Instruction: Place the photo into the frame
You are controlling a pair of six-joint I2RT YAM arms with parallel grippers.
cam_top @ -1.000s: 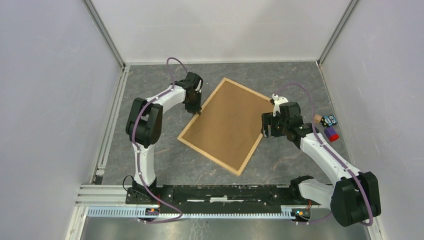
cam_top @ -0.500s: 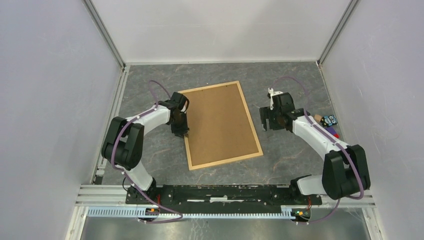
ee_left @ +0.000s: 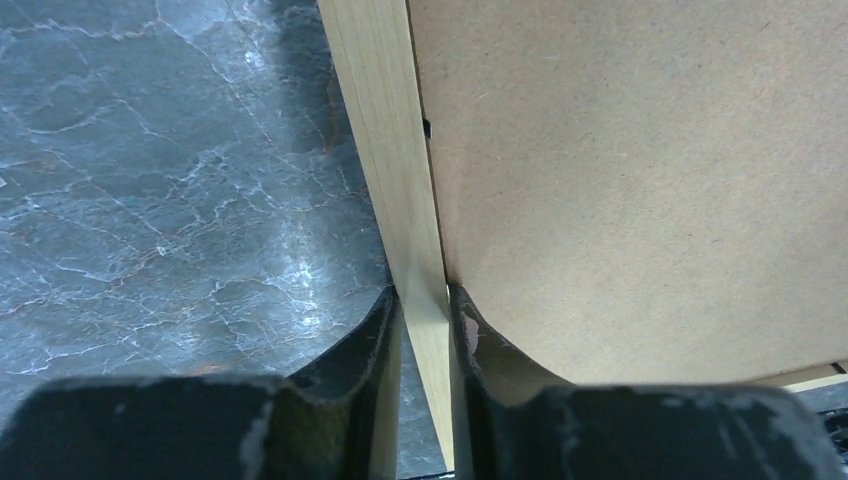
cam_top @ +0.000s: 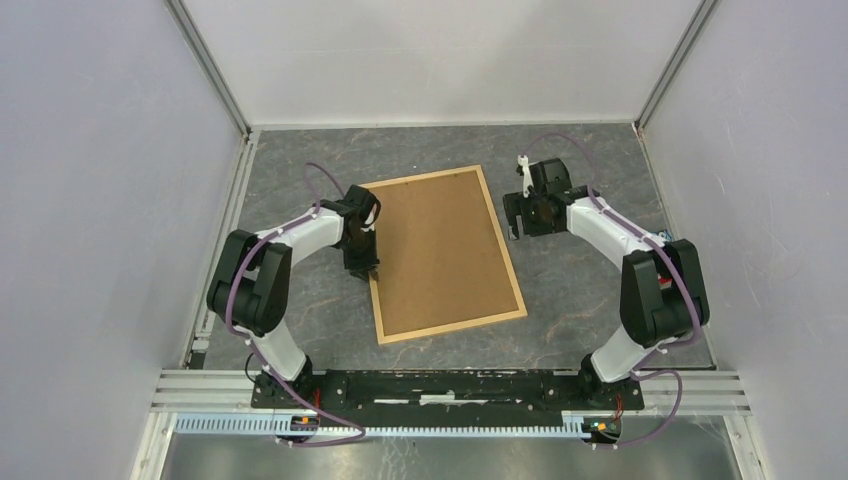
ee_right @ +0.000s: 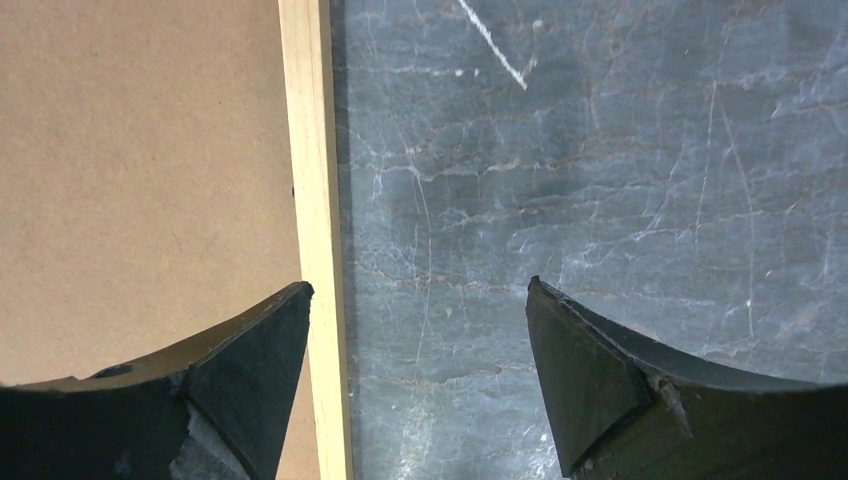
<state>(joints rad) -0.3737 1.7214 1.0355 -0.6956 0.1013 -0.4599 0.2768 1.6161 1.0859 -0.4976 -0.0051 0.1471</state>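
The frame [cam_top: 506, 268] of thin light wood lies flat mid-table with a plain brown backing board [cam_top: 440, 250] filling it, back side up. The photo is hidden. My left gripper [cam_top: 366, 270] is shut on the frame's left strip [ee_left: 400, 200], one finger outside and one on the board. My right gripper [cam_top: 518, 215] is open, hovering at the frame's right strip [ee_right: 315, 200]; its left finger is over the board edge [ee_right: 150, 150], its right finger over bare table.
The dark marbled table top [cam_top: 580, 290] is enclosed by white walls. A metal rail [cam_top: 450, 400] runs along the near edge. A small object [cam_top: 668, 240] peeks out behind my right arm's elbow.
One second ago the frame lay turned diagonally; it is now squared up. Since half a second ago my right gripper moved back and left along the frame's right edge. The left gripper has barely moved.
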